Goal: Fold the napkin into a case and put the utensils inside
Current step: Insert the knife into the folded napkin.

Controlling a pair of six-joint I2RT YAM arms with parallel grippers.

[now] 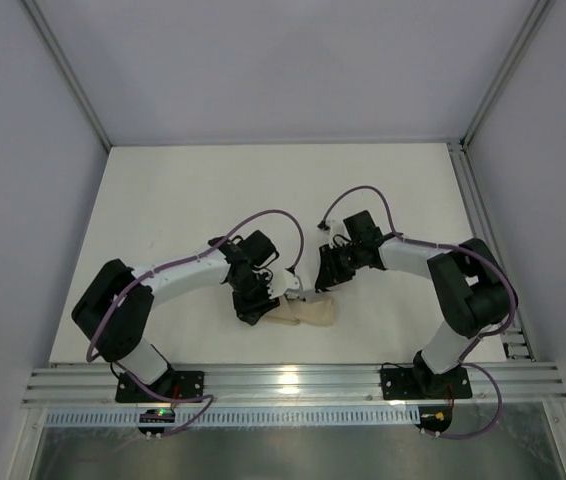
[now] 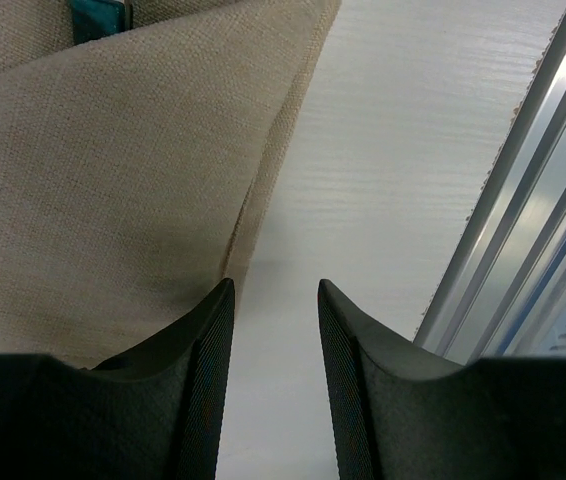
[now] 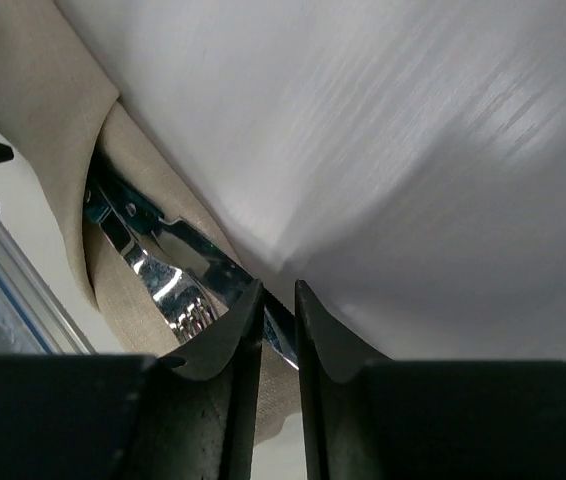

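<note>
The beige napkin lies folded as a narrow case (image 1: 311, 314) near the table's front edge, between the two arms. In the right wrist view the cloth (image 3: 33, 80) opens as a pocket, with the fork (image 3: 168, 285) and the knife (image 3: 198, 250) lying in it, silver ends outward. My right gripper (image 3: 278, 285) (image 1: 323, 283) hovers at the knife's tip, jaws nearly together with the blade in the gap; contact is unclear. My left gripper (image 2: 275, 285) (image 1: 263, 308) is open over bare table, its left finger against the napkin (image 2: 113, 180). A teal handle (image 2: 98, 15) peeks from the fold.
An aluminium rail (image 1: 283, 385) (image 2: 533, 200) runs along the near edge, close to the left gripper's right side. Another rail (image 1: 478, 230) borders the table's right side. Grey enclosure walls stand round the white table (image 1: 183, 200).
</note>
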